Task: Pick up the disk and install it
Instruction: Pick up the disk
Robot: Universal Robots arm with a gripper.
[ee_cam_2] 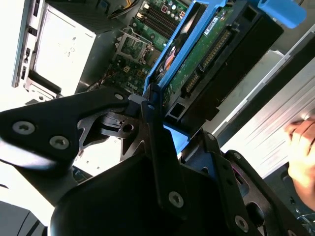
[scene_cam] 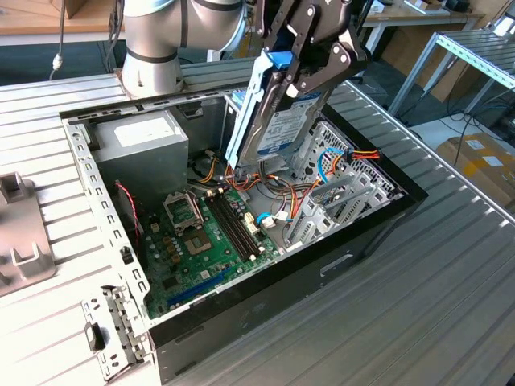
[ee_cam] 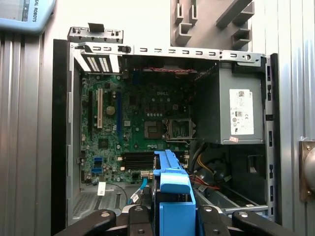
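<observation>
The disk [scene_cam: 278, 121], a dark hard drive in bright blue rails with a blue tab on top, hangs tilted on edge above the open computer case [scene_cam: 88, 185]. My gripper [scene_cam: 310, 68] is shut on its upper end, black fingers clamping the blue frame from both sides. The disk's lower corner hovers just over the cables beside the metal drive bay [scene_cam: 338, 193]. In the second wrist view the disk [ee_cam_2: 211, 54] shows its green circuit board, held in the gripper [ee_cam_2: 162, 132]. In the first wrist view the blue tab of the disk [ee_cam: 172, 191] sits between the fingers [ee_cam: 140, 219].
Inside the case lie a green motherboard [scene_cam: 201, 241], a grey power-supply box [scene_cam: 145, 141] and loose coloured cables [scene_cam: 338, 157]. The case rests on a ribbed metal table [scene_cam: 418, 305]. A grey fixture [scene_cam: 20, 233] stands at the exterior view's left. A person's hand [ee_cam_2: 302, 147] is at the table's edge.
</observation>
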